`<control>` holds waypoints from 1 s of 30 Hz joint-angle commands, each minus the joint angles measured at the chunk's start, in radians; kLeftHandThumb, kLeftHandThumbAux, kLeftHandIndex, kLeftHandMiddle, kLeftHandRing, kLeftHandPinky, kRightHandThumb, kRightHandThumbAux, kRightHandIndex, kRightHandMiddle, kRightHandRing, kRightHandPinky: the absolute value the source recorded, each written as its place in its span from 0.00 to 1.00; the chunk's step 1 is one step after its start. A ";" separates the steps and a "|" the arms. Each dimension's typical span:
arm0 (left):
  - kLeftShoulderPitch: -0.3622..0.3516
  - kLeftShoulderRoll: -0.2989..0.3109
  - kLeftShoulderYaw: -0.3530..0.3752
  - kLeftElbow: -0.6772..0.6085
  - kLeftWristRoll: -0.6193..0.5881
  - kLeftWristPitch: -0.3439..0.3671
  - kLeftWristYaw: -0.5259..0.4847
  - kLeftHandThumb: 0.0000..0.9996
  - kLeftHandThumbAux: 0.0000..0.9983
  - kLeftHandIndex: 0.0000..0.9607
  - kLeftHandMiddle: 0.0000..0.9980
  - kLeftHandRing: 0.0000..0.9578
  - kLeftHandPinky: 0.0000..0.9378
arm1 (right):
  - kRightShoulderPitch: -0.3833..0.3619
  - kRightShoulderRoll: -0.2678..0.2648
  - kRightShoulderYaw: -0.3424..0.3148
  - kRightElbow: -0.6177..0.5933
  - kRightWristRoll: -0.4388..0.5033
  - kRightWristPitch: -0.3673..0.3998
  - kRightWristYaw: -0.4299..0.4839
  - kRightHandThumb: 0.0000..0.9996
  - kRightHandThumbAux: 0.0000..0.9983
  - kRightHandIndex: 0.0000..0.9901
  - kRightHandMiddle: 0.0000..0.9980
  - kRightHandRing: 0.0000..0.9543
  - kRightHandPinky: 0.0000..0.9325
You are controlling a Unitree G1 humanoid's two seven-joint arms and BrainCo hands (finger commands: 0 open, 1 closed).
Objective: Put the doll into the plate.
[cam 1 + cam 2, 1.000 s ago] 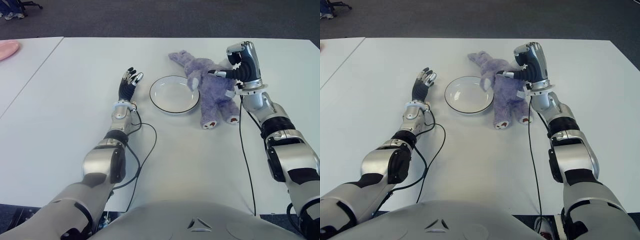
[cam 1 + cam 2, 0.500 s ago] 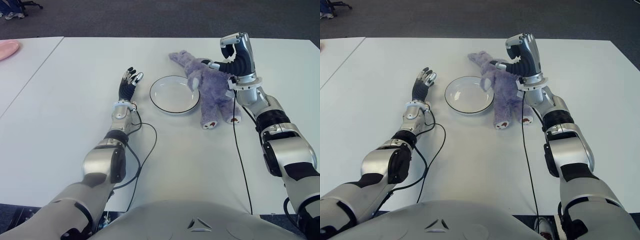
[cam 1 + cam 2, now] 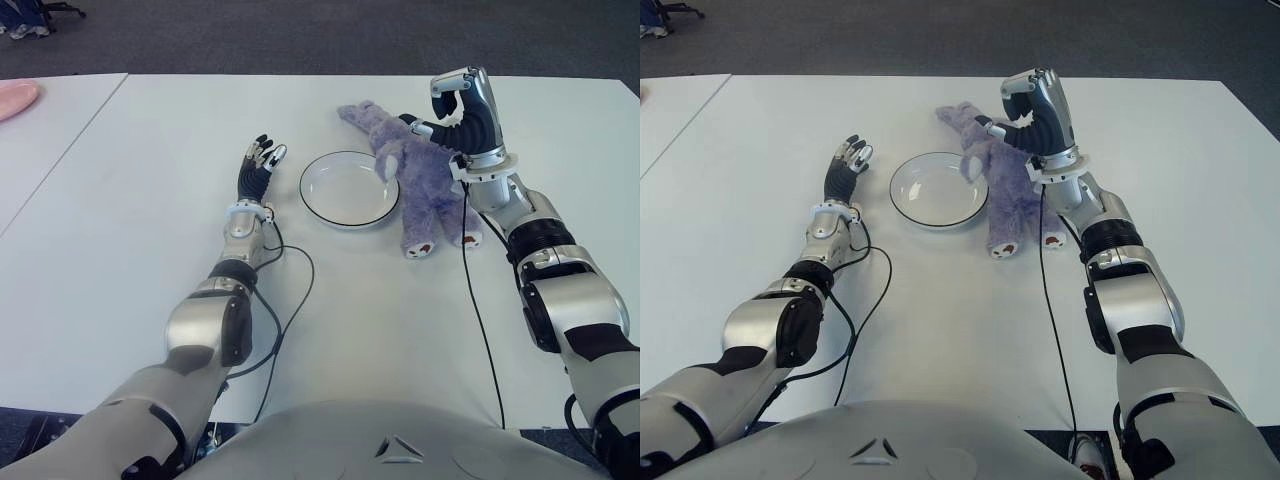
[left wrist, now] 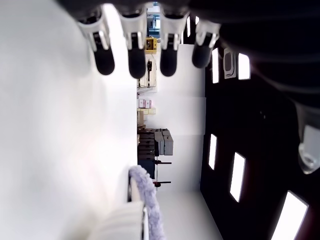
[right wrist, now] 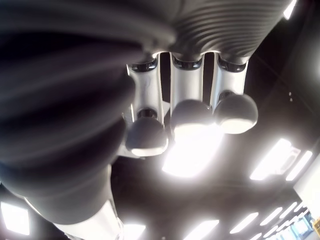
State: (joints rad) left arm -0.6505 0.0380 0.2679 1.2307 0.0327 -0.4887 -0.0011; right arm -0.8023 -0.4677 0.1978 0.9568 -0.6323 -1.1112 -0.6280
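Observation:
The doll, a purple plush animal, lies flat on the white table with its head touching the right rim of the plate. The plate is white with a dark rim and holds nothing. My right hand is raised over the doll's upper body, its palm turned toward the plate. Its fingers are half bent, the thumb reaches toward the plush, and it grips nothing. My left hand shows left of the plate with its fingers straight.
A black cable loops on the table by my left forearm, and another runs along my right arm. A pink object sits on the adjoining table at the far left. Dark floor begins beyond the table's far edge.
My right hand has moved left and a little farther out, from beside the doll's right side to above its upper body. The doll, the plate and my left hand have stayed put.

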 commanded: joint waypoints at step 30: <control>0.181 -0.052 -0.009 0.130 0.006 0.134 -0.002 0.00 0.50 0.11 0.13 0.13 0.14 | 0.069 -0.056 0.047 -0.132 0.040 0.194 0.413 0.11 0.39 0.00 0.00 0.00 0.00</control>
State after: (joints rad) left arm -0.6509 0.0381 0.2627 1.2307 0.0344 -0.4887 -0.0014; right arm -0.7707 -0.5116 0.2252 0.8468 -0.5619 -0.9592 -0.2343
